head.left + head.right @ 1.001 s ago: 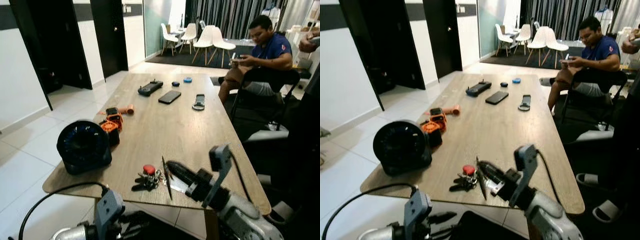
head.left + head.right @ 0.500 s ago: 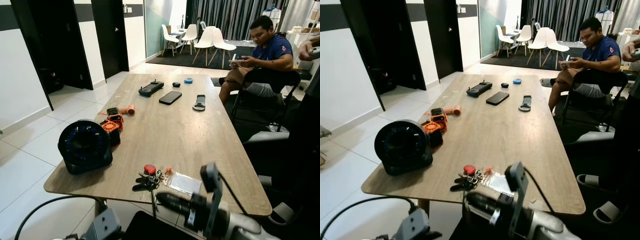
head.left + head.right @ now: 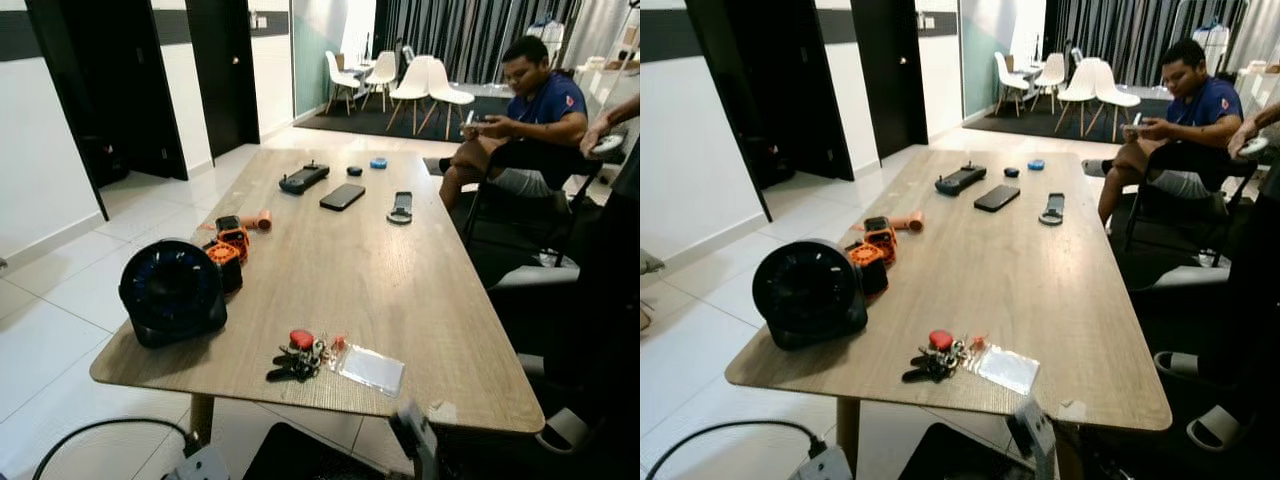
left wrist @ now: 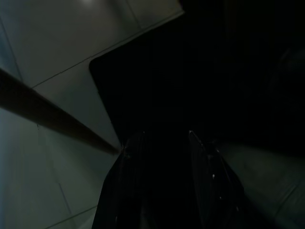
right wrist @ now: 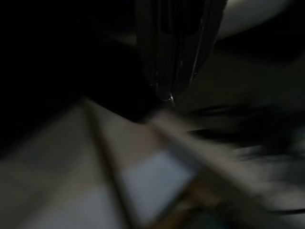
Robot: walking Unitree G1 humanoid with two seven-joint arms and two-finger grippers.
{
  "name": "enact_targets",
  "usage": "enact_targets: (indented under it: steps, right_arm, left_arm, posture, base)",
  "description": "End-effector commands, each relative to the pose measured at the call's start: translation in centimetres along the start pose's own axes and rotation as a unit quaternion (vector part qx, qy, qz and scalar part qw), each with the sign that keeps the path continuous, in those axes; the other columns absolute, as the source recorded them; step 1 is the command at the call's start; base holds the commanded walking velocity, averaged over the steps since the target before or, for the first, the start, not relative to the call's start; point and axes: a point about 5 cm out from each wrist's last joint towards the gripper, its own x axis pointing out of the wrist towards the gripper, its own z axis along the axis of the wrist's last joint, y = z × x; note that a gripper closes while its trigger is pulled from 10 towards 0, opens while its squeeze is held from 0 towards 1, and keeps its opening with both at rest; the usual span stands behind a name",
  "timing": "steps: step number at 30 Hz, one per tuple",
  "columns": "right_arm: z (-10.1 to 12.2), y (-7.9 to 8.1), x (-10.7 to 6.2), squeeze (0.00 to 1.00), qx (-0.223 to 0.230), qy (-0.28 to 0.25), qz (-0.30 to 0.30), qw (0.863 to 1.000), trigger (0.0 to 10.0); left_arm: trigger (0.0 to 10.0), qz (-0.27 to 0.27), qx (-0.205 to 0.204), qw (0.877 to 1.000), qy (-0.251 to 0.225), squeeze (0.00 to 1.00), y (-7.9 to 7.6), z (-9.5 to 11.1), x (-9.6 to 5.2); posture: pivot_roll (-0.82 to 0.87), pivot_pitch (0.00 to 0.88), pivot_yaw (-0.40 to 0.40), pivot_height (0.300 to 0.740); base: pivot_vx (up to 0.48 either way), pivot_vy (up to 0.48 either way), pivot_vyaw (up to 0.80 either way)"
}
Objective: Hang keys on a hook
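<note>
A bunch of keys (image 3: 298,357) with a round red fob lies on the wooden table (image 3: 400,270), close to its front edge. Nothing holds the keys. My right arm (image 3: 1032,434) is down below that edge, a little right of the keys. In the blurred right wrist view the right gripper (image 5: 167,95) has its black fingers drawn together to a point, with nothing between them, over pale floor. The left arm (image 3: 203,466) hangs low at the bottom edge. In its dark wrist view the left gripper (image 4: 159,139) points at a flat black surface.
A clear plastic sleeve (image 3: 372,368) lies right beside the keys. A black round fan (image 3: 172,293) and orange tools (image 3: 226,250) stand at the table's left. A controller (image 3: 301,178) and phone (image 3: 342,196) lie farther back. A seated person (image 3: 530,110) is at the far right.
My right gripper has pulled back from beside the keys and dropped below the table's front edge. The left arm has sunk lower too. The keys have stayed in place.
</note>
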Motion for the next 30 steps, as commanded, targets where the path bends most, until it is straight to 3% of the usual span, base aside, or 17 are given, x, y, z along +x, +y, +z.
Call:
enact_targets:
  steps: [1,4,9,11,15,16,18,19,21,22,23,25,28,29,30]
  right_arm:
    - [-1.5,-2.6,-0.7,0.0,0.017,0.007,-0.097,0.995,10.0]
    - [-3.9,-5.2,-1.4,0.0,0.067,0.009,-0.205,0.976,10.0]
    - [-5.9,-6.2,-2.3,0.0,0.115,0.005,-0.258,0.959,10.0]
    - [-7.9,-6.7,-3.1,0.0,0.147,0.014,-0.296,0.944,10.0]
    - [-8.7,-6.9,-3.6,0.0,0.162,0.009,-0.316,0.935,10.0]
    - [-9.1,-7.4,-4.3,0.0,0.176,-0.009,-0.353,0.919,10.0]
    - [-9.6,-8.8,-6.2,0.0,0.207,-0.063,-0.456,0.863,10.0]
    - [-9.6,-8.8,-6.2,0.0,0.207,-0.063,-0.456,0.863,10.0]
    - [-10.1,-9.7,-8.1,0.0,0.236,-0.1,-0.533,0.807,10.0]
    - [-10.3,-9.9,-8.6,0.0,0.245,-0.11,-0.55,0.791,10.0]
    - [-10.4,-9.9,-8.9,0.0,0.244,-0.11,-0.561,0.784,10.0]
    - [-10.5,-9.9,-8.9,0.0,0.232,-0.101,-0.561,0.788,10.0]
    - [-10.5,-9.7,-8.2,0.0,0.181,-0.06,-0.545,0.816,10.0]
    - [-10.5,-9.7,-8.2,0.0,0.181,-0.06,-0.545,0.816,10.0]
    - [-10.3,-9.6,-7.7,0.0,0.168,-0.048,-0.536,0.826,10.0]
  left_arm:
    - [10.0,0.013,-0.014,1.0,-0.005,0.0,-0.6,-0.2,0.6]
    - [10.0,0.039,-0.031,0.999,0.001,0.0,-1.1,-0.6,1.5]
    - [10.0,0.041,-0.037,0.998,0.02,0.0,-1.5,-1.4,1.8]
    - [10.0,0.051,-0.05,0.997,0.034,0.0,-1.6,-2.2,1.8]
    - [10.0,0.064,-0.067,0.995,0.034,0.0,-1.5,-2.5,1.9]
    - [10.0,0.091,-0.097,0.991,0.029,0.0,-1.3,-2.7,2.0]
    - [10.0,0.173,-0.192,0.966,0.015,0.0,-0.5,-3.2,2.3]
    - [10.0,0.173,-0.192,0.966,0.015,0.0,-0.5,-3.2,2.3]
    - [10.0,0.23,-0.257,0.939,0.015,0.0,-0.2,-4.0,2.3]
    - [10.0,0.236,-0.263,0.935,0.014,0.0,-0.2,-4.1,2.3]
    - [10.0,0.24,-0.257,0.936,0.019,0.0,-0.5,-4.3,2.4]
    - [10.0,0.227,-0.251,0.941,0.027,0.0,-0.9,-4.4,2.7]
    - [10.0,0.191,-0.24,0.951,0.042,0.0,-2.0,-4.5,3.4]
    - [10.0,0.191,-0.24,0.951,0.042,0.0,-2.0,-4.5,3.4]
    - [10.0,0.183,-0.238,0.953,0.046,0.0,-2.2,-4.5,3.6]
  posture:
    - [0.04,0.055,0.034,0.74]
    - [0.03,0.056,0.034,0.74]
    - [0.04,0.056,0.033,0.74]
    - [0.04,0.054,0.032,0.74]
    - [0.04,0.054,0.032,0.74]
    - [0.04,0.053,0.032,0.74]
    - [0.04,0.054,0.039,0.74]
    - [0.04,0.054,0.039,0.74]
    - [0.03,0.056,0.049,0.74]
    - [0.03,0.056,0.049,0.74]
    - [0.03,0.056,0.05,0.74]
    - [0.03,0.056,0.049,0.74]
    - [0.03,0.054,0.048,0.74]
    - [0.03,0.054,0.048,0.74]
    - [0.03,0.052,0.049,0.74]
  base:
    - [0.0,0.0,0.0]
    - [0.0,0.0,0.0]
    - [0.0,0.0,0.0]
    - [0.0,0.0,0.0]
    - [0.0,0.0,0.0]
    - [0.0,0.0,0.0]
    - [0.0,0.0,0.0]
    - [0.0,0.0,0.0]
    - [0.0,0.0,0.0]
    - [0.0,0.0,0.0]
    - [0.0,0.0,0.0]
    - [0.0,0.0,0.0]
    - [0.0,0.0,0.0]
    - [0.0,0.0,0.0]
    - [0.0,0.0,0.0]
